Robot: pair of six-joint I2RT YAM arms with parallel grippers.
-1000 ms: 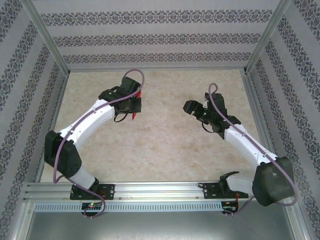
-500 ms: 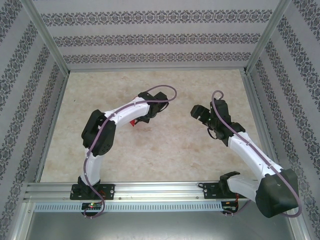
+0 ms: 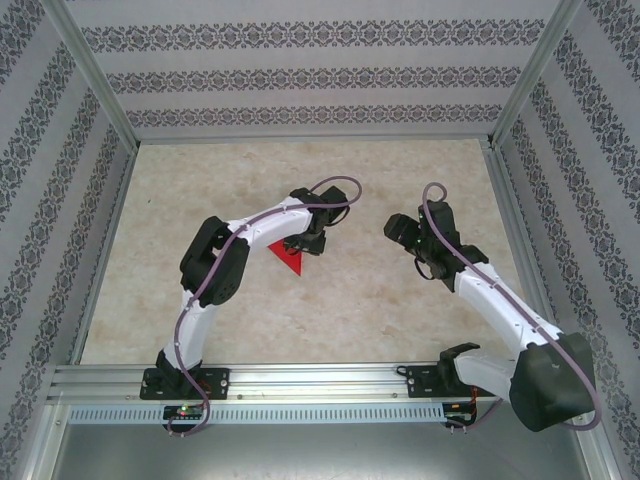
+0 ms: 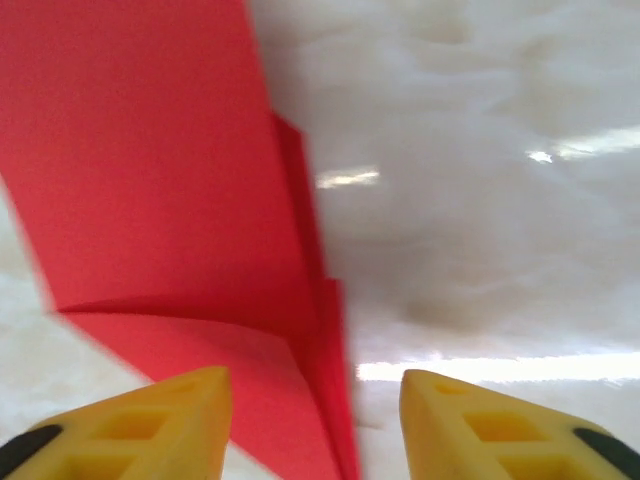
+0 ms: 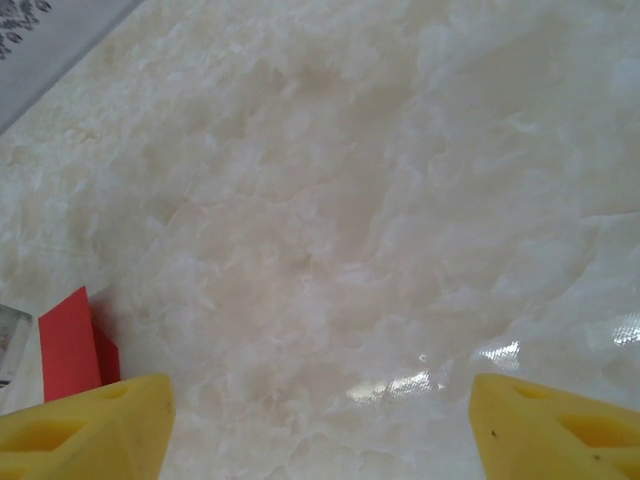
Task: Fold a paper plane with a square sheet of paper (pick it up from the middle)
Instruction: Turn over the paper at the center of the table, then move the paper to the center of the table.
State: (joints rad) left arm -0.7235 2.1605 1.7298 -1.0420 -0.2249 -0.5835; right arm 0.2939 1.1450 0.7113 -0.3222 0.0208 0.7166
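Note:
The sheet of paper (image 3: 286,258), bright red and folded into a pointed shape of several layers, lies on the marble table (image 3: 330,310) near the middle, its tip toward the arm bases. My left gripper (image 3: 305,240) hovers at its far end. In the left wrist view the folded red paper (image 4: 170,200) runs up between the two yellow fingers (image 4: 150,425), which stand apart, and there is a gap to the right finger. My right gripper (image 3: 401,228) is to the right of the paper, wide open over bare table (image 5: 320,400). A corner of the red paper (image 5: 68,345) shows beside its left finger.
Patterned walls (image 3: 320,75) and aluminium frame posts close in the table on three sides. The rail with both arm bases (image 3: 310,382) runs along the near edge. Bare marble lies ahead of and between the two grippers.
My left arm swung from the left toward the middle and came down. Its jaws opened and the red paper now lies on the table. The right gripper shifted slightly.

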